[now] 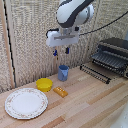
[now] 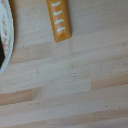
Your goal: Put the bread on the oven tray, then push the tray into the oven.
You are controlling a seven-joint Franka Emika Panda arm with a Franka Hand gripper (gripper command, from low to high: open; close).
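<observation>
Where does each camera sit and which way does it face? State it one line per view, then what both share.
Exterior view: off the arm, facing the wooden table and oven; shows the white arm and the clamp hanging above the bread.
Wrist view: on the wrist, looking straight down at the tabletop; a dark bit of the gripper shows at the left edge.
Shared: the bread, the plate rim, the table.

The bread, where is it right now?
In the exterior view the bread lies flat on the wooden table, just to that view's right of the yellow bowl and in front of the blue cup.
</observation>
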